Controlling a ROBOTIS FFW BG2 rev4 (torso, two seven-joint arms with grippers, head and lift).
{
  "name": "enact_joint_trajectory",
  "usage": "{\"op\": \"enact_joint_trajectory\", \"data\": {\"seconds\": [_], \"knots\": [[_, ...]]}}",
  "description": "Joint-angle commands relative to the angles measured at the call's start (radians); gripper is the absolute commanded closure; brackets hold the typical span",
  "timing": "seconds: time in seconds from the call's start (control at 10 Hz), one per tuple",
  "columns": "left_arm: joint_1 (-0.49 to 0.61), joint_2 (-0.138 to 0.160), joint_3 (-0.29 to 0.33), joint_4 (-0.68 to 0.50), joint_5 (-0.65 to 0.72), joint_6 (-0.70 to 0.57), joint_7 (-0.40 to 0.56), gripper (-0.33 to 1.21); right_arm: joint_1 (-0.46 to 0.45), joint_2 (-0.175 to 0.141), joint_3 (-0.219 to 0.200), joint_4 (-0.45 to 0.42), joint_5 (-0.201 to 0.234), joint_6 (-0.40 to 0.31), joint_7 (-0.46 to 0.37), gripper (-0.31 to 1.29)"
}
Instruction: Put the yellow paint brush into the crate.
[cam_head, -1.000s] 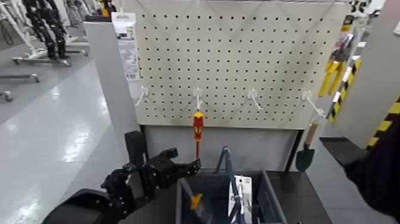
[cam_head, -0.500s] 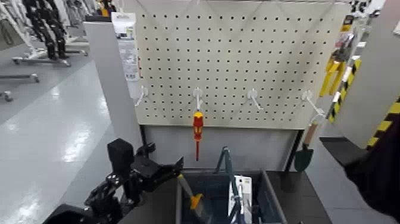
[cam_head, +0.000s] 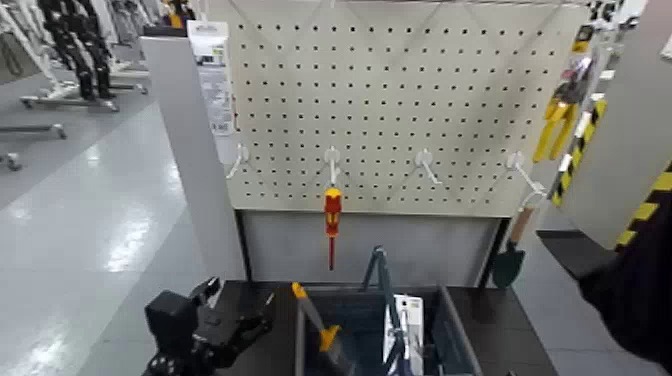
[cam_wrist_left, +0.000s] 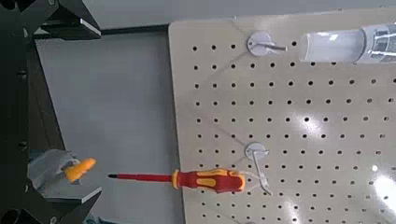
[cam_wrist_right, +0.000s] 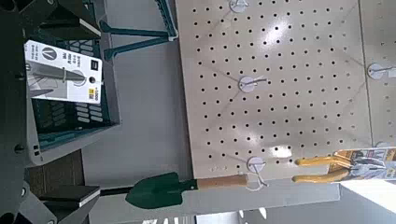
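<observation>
**Yellow paint brush in the crate, your left gripper wide open and empty!**

Here's your left gripper (cam_head: 240, 297), low and just to the left of the crate (cam_head: 462, 335), jaws spread wide with nothing between them. Your right gripper (cam_wrist_right: 79, 110) is out of the head view; its wrist view has it wide open too, holding nothing, facing the crate and the board.

Into the crate we go, and there's your yellow paint brush (cam_head: 328, 338)! It stands tilted at the left side, wide grey bristle head down inside, slim handle angling up to the left, its yellow-orange end above the rim. No gripper is touching it. To its right, past the upright hoop handle (cam_head: 370, 270), a white printed package (cam_head: 415, 318) shares the bin.

Look beyond the crate: the red-and-yellow screwdriver (cam_head: 333, 205) hangs tip down from a hook, and over on the right the green trowel (cam_head: 508, 267) dangles blade down by its wooden handle. Behind them spans the pegboard (cam_head: 390, 90), two more white hooks on show, a clear-and-white package (cam_head: 212, 80) at its left edge. Farther back on your right, yellow-handled pliers (cam_head: 556, 130) hang beside black-and-yellow striping (cam_head: 575, 165).
</observation>
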Motion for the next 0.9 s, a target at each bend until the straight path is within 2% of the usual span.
{"op": "enact_joint_trajectory", "data": {"seconds": [0.1, 0.4, 0.6, 0.9], "knots": [[0.072, -0.002, -0.008, 0.004, -0.007, -0.085, 0.079, 0.14, 0.001, 0.001, -0.003, -0.002, 0.01, -0.006, 0.0, 0.12], [0.13, -0.01, -0.002, 0.006, -0.041, -0.146, 0.131, 0.14, -0.002, 0.001, 0.0, -0.003, 0.016, 0.0, 0.0, 0.12], [0.165, -0.004, -0.002, 0.002, -0.067, -0.19, 0.181, 0.14, 0.0, 0.004, -0.001, -0.003, 0.016, 0.001, 0.002, 0.12], [0.187, -0.001, -0.004, -0.004, -0.113, -0.243, 0.204, 0.14, 0.0, 0.007, -0.008, -0.003, 0.018, 0.004, 0.014, 0.12]]}}
